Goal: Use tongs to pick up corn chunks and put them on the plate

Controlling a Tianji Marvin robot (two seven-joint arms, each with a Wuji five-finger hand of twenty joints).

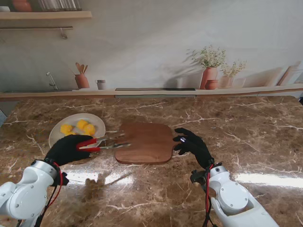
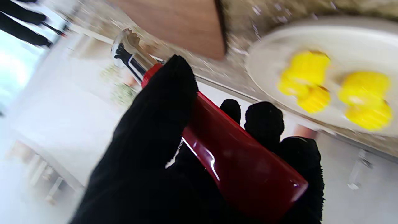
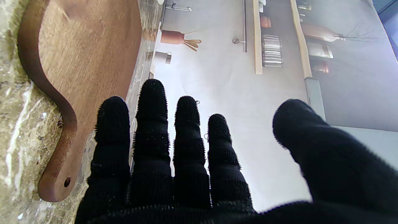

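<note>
Brown marble tabletop [image 1: 156, 194] with pale veins fills the stand's view, backed by a printed kitchen wall showing a shelf, a terracotta utensil pot and vases of dried flowers. At the centre lies a wooden cutting board [image 1: 144, 143], bare of food, its short handle with a hanging hole showing in the right wrist view [image 3: 59, 183]. At about nine o'clock from the board sits a white plate [image 1: 57, 134], and five yellow corn chunks [image 1: 78, 127] rest on it, clustered toward its far half; the left wrist view shows them blurred but all lying inside the plate's rim [image 2: 335, 90]. The left hand [image 1: 66, 150], in a black glove, sits at about nine o'clock from the board, just nearer to me than the plate, with its fingers curled around the red handles of the tongs [image 1: 102, 143]. The thumb presses on top of the red grip in the left wrist view [image 2: 236, 155]. The metal arms of the tongs point toward three o'clock, their tips reaching the board's left edge and holding no corn. The right hand [image 1: 191, 145] hovers at the board's right edge, about four o'clock from its centre, fingers straight and slightly apart, thumb splayed wide, holding nothing [image 3: 174, 161].
</note>
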